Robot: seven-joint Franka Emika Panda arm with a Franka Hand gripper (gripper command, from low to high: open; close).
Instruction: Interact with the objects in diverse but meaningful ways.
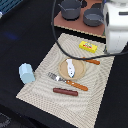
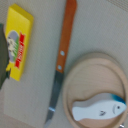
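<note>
My arm's white body [image 1: 116,25] hangs over the placemat's far corner at the exterior view's right, and it hides the gripper. The wrist view looks down on the yellow packet with a red mark [image 2: 19,42], an orange-handled knife [image 2: 61,55] and a round wooden plate [image 2: 95,75] with a small white fish-shaped piece [image 2: 97,109] on it. A dark blurred shape [image 2: 3,67] at the frame edge overlaps the packet. Elsewhere on the mat lie the packet [image 1: 88,47], the white piece [image 1: 70,66] and the dark red-brown sausage [image 1: 65,92], and the pale blue cup [image 1: 26,73] is just off its left edge.
A fork with an orange handle [image 1: 67,81] lies between the wooden plate [image 1: 80,73] and the sausage. Two grey pots [image 1: 70,7] [image 1: 93,16] stand on a brown board at the back. A black cable [image 1: 60,42] loops over the beige placemat [image 1: 45,95].
</note>
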